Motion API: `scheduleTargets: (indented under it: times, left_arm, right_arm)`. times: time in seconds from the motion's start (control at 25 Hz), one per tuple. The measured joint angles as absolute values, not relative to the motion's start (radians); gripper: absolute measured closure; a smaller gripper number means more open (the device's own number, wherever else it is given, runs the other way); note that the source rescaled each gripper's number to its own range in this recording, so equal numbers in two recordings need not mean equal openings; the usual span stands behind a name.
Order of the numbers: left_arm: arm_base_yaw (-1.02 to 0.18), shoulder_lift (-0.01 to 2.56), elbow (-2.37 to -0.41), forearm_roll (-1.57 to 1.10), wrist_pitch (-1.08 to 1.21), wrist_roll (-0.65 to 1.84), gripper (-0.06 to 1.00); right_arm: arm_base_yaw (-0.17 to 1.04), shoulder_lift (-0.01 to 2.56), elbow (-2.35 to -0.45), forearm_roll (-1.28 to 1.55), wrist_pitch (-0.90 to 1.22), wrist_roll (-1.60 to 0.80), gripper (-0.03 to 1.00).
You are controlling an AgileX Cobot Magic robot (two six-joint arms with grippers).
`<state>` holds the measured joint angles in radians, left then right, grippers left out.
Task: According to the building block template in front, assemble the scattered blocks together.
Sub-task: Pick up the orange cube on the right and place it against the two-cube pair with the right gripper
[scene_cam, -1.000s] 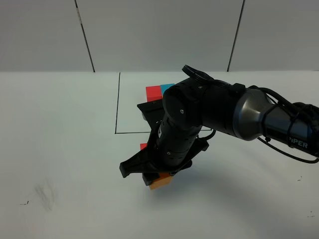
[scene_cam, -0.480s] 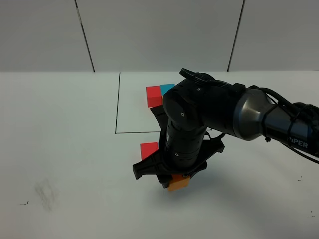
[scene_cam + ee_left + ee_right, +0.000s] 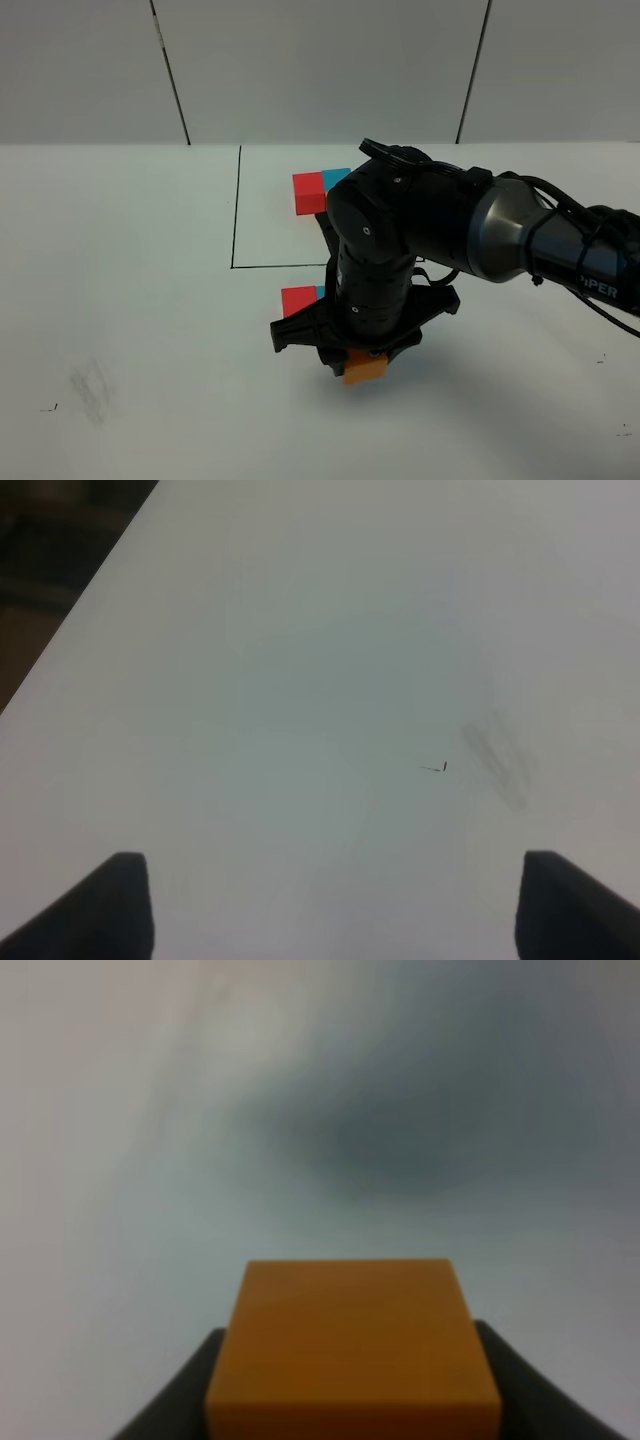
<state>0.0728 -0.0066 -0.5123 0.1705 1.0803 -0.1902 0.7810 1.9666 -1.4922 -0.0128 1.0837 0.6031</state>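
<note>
Firstly, exterior high view.
- Right gripper (image 3: 360,357): fingers drawn narrow, clamped on the orange cube (image 3: 364,369), which sits just under them and low over the table (image 3: 120,300). Whether it touches the surface cannot be told.
- Beyond the fingers: red cube (image 3: 298,300), with the teal-blue cube (image 3: 321,292) just beside it and mostly hidden by the arm.
- Further beyond: building block template (image 3: 312,190) inside its black frame (image 3: 236,215), partly hidden.
- Step in hand, as judged: seating the orange cube against the pair to copy the template's L.
- Advice: hold its faces square to the neighbouring block, lower it flat, close the gap gently so the pair is not shoved, and release only once it rests.

Next, left wrist view.
- Left gripper (image 3: 335,905): fingers (image 3: 120,900) spread wide and empty. Only bare table and a faint smudge (image 3: 497,752) lie ahead of them.

Lastly, right wrist view.
- The orange cube fills the gap between the dark fingers (image 3: 190,1395), one at either side. No other block shows ahead of them.
</note>
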Motion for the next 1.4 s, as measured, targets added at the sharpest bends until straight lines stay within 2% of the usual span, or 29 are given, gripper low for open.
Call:
scheduleTargets:
  times: [0.4,1.16,1.4]
  left_arm:
    - [0.073,-0.007,-0.512,0.171,1.08,-0.19,0.21]
    - [0.073,-0.007,-0.512,0.171,1.08,-0.19,0.21]
    - [0.073,-0.007,-0.512,0.171,1.08,-0.19,0.21]
  right_arm:
    - [0.781,1.977,-1.494,-0.07,1.112,0.761,0.64]
    - [0.8,2.087,-1.496,-0.024,0.96,0.74,0.64]
    - [0.8,2.134,-1.548,-0.071,1.002,0.739,0.64]
